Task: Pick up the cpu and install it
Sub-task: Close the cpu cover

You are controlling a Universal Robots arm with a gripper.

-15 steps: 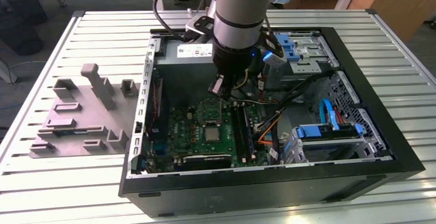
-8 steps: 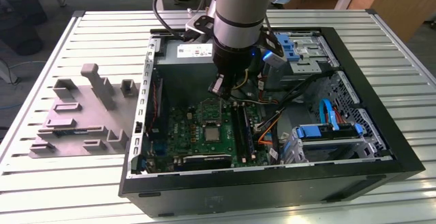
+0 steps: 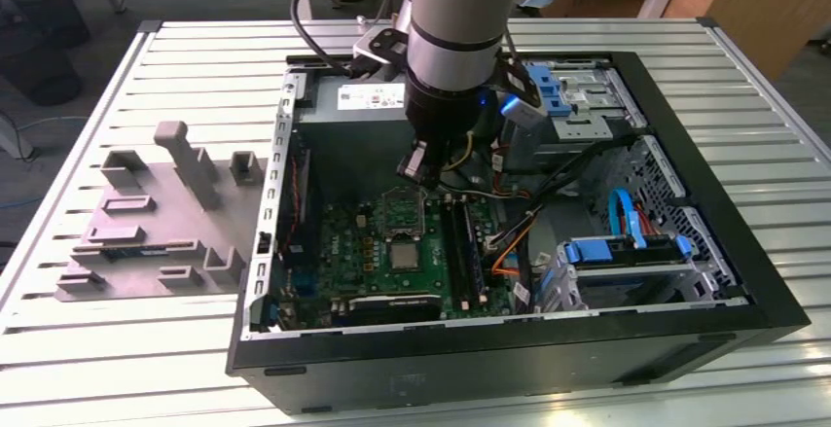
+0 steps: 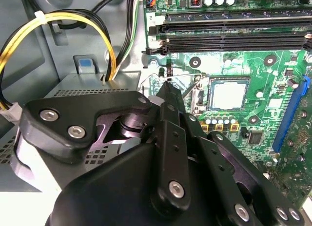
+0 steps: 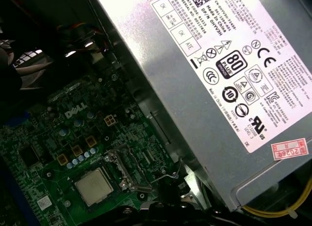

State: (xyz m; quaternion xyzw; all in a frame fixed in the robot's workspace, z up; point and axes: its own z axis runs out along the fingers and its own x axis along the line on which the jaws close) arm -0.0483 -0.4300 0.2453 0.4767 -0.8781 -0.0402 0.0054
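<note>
On the ribbed metal tabletop, an open computer case holds a green board; the gripper, closed and empty, hovers beside the seated square silvery cpu.

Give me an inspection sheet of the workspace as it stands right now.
Surface: slatted metal table, carrying an open computer case.
Job's things: cpu lies flat in the motherboard's socket, silvery top up; also seen in the first wrist view.
Clutter: grey plastic tray with upright posts on the exterior view's left, outside the case.
Claw: claw inside the case, beside the socket, not on the cpu.
Cables: yellow and black bundle by the power supply; blue cables near drive bays.
Surroundings: wooden benches behind.
</note>
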